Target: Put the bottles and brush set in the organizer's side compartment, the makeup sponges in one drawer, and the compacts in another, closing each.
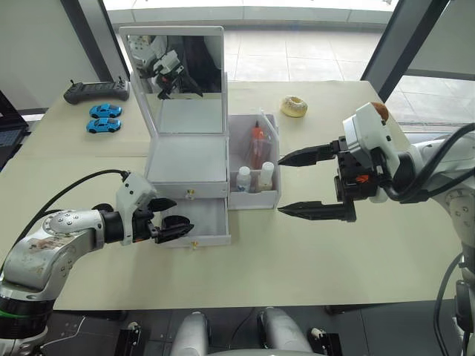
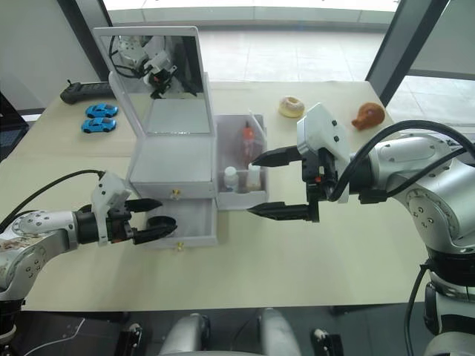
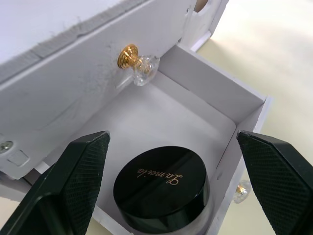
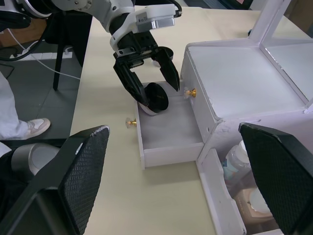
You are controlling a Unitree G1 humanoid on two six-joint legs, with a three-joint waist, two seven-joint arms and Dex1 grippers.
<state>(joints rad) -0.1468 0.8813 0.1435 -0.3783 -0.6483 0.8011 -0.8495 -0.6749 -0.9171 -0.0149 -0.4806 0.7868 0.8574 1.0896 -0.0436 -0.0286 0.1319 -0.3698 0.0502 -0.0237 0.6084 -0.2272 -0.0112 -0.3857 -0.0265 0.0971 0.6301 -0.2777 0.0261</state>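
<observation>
The white organizer [image 1: 187, 159] stands mid-table with its mirror [image 1: 185, 74] upright. Its upper drawer is shut, gold knob [image 1: 191, 194] showing. The lower drawer [image 1: 199, 222] is pulled out. A black compact [image 3: 161, 188] with gold script lies inside it, between the fingers of my open left gripper [image 1: 169, 216], clear of both in the left wrist view. In the side compartment [image 1: 254, 199] stand two white-capped bottles [image 1: 243, 178] and the brush set [image 1: 257, 144]. My right gripper [image 1: 308, 184] hangs wide open just right of that bin, holding nothing. The makeup sponges are out of view.
A donut [image 1: 294, 107] lies at the back right, with a brown item [image 2: 369, 115] further right. Two blue toy cars [image 1: 104, 117] and a black controller [image 1: 95, 91] sit at the back left. The near table strip in front of the organizer is bare.
</observation>
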